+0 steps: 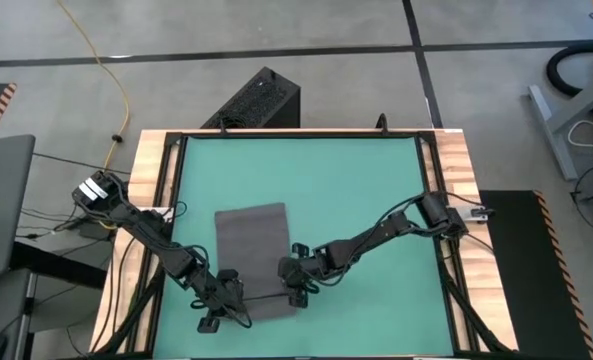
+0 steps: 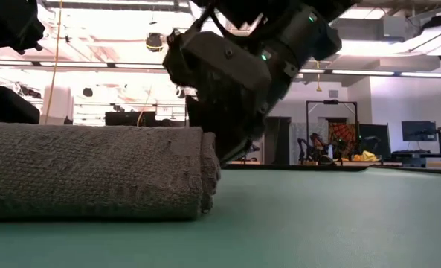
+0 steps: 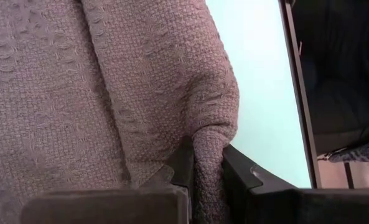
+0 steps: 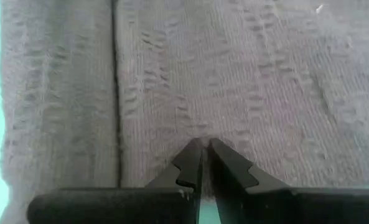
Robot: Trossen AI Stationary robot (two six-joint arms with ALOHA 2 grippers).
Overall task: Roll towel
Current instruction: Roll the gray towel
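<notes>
Teal covers the counter (image 1: 376,200), which has a black frame and pale wooden side boards. On it lies the dark grey towel (image 1: 253,240), its far part spread flat and its near part turned up into a thick roll; the low view shows that roll (image 2: 94,173) lying on the teal surface with its open end facing the right arm.

Both arms reach in from the counter's left and right sides and meet at the roll, one at each end. The left end effector (image 1: 228,290) sits at the roll's left end, with the flat part of the towel stretching away ahead of it. In the left wrist view its fingers (image 3: 183,163) stand narrow, pinching a fold of towel (image 3: 109,93) that bulges up between them, so it holds the cloth. Just beyond that fold, bare teal counter and the black frame lie to one side.

The right end effector (image 1: 294,283) is at the roll's right end, just beside the left one with the rolled cloth between them. In the right wrist view its fingers (image 4: 187,163) are nearly together, tips pressed into the weave of the towel (image 4: 234,81); whether any cloth is caught between them I cannot tell. In the low view this end effector (image 2: 224,149) hangs touching the roll's end, just above the counter (image 2: 317,216).
</notes>
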